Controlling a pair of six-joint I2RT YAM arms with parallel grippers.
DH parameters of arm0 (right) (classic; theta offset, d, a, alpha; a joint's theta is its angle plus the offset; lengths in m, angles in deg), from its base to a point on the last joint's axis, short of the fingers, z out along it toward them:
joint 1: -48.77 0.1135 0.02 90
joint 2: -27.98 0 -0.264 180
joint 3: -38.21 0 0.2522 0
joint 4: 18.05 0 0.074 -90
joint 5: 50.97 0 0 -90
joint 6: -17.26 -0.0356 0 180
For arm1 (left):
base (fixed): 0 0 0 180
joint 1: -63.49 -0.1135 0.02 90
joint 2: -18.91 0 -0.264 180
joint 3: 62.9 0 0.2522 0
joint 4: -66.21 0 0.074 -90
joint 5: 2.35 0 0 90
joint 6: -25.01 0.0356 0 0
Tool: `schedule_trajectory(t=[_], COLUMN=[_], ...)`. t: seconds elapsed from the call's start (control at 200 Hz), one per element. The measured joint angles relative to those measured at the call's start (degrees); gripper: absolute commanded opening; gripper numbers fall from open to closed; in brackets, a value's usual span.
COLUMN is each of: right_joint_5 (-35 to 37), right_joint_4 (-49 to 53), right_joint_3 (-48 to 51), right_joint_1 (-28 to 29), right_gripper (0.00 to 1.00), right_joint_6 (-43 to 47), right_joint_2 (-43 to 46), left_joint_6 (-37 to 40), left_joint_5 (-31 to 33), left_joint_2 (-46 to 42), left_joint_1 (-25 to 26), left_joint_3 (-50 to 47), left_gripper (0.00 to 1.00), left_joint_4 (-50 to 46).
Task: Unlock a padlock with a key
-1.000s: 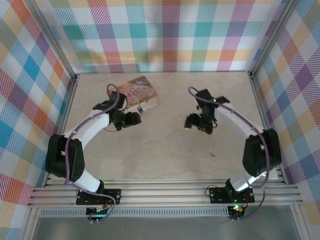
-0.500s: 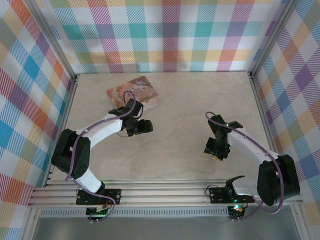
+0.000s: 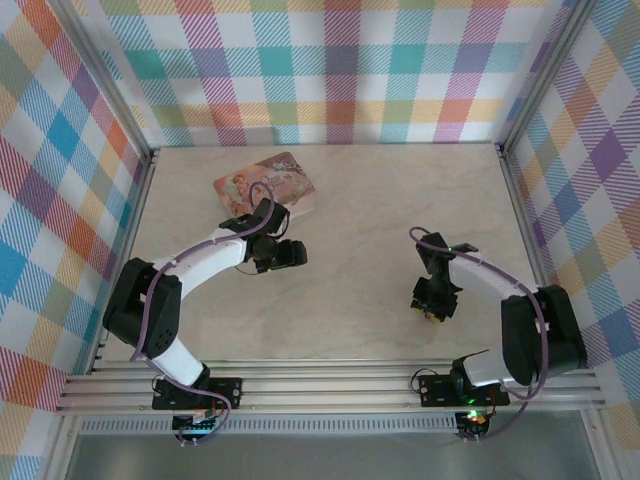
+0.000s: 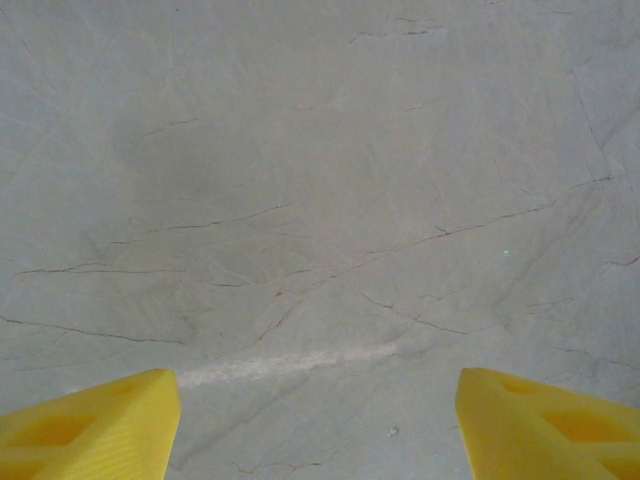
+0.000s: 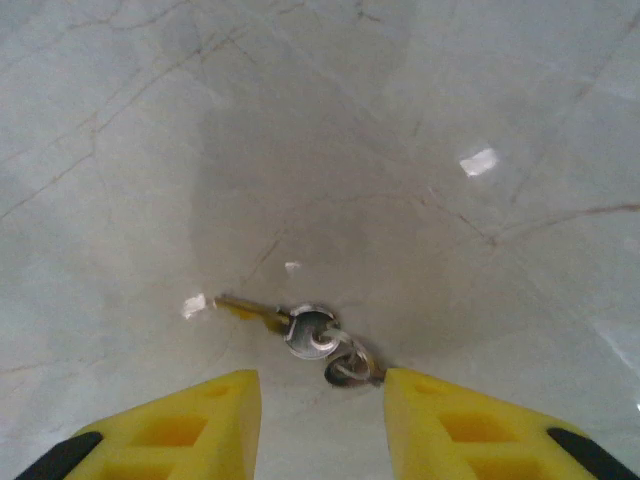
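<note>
From above, the pale tabletop (image 3: pixel 380 220) has a pink tin (image 3: pixel 268 185) lying at the far left. The left arm bends in toward the tin. The left end effector (image 3: pixel 290 255) hangs a bit nearer than the tin and points right. The right end effector (image 3: pixel 432 308) is on the near right side, low over the tabletop and well apart from the tin. In the left wrist view, the left end effector (image 4: pixel 315 405) is wide. Its two yellow fingers (image 4: pixel 95 425) sit in the bottom corners, with bare tabletop between them and nothing in its hold. In the right wrist view, the right end effector (image 5: pixel 320 390) is narrow, with a small gap between its yellow fingers (image 5: pixel 200 425). The key (image 5: pixel 285 322) lies flat on the tabletop just past the fingertips. Its thin blade points left, and its round head joins a little silver ring (image 5: pixel 350 368). The ring sits at the mouth of the gap, right by the tip of the finger on the right of this view. The fingers are not closed on the key.
</note>
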Motion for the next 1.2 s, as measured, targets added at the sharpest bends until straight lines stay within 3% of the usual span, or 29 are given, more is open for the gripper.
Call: schedule_trajectory(t=[0.38, 0.73, 0.955, 1.03, 1.2], right_joint_5=[-1.2, -3.7, -4.1, -6.7, -16.7], right_joint_4=[-1.3, -3.8, -5.5, -8.2, -16.9], right_joint_3=[-0.6, -4.6, -13.4, -16.0, -18.6], right_joint_1=[-0.1, 2.5, 8.6, 9.9, 11.1], right_gripper=[0.0, 0.0, 0.0, 0.0, 0.0], right_joint_6=[4.2, 10.8, 15.1, 16.5, 18.0], right_joint_2=[-0.9, -0.6, 2.0, 2.6, 2.4], left_joint_6=[-1.1, -1.8, -3.9, -6.1, -15.6], left_joint_5=[2.0, 2.7, -3.2, -4.6, -10.2], left_joint_2=[-0.3, -3.4, -14.6, -17.5, -20.5], left_joint_1=[0.0, -2.0, -14.5, -17.0, -17.0], left_joint_3=[0.0, 1.7, 0.2, -1.0, -5.5], left_gripper=[0.74, 0.74, 0.74, 0.74, 0.68], left_joint_4=[-1.4, -4.7, -4.1, -3.8, 0.7])
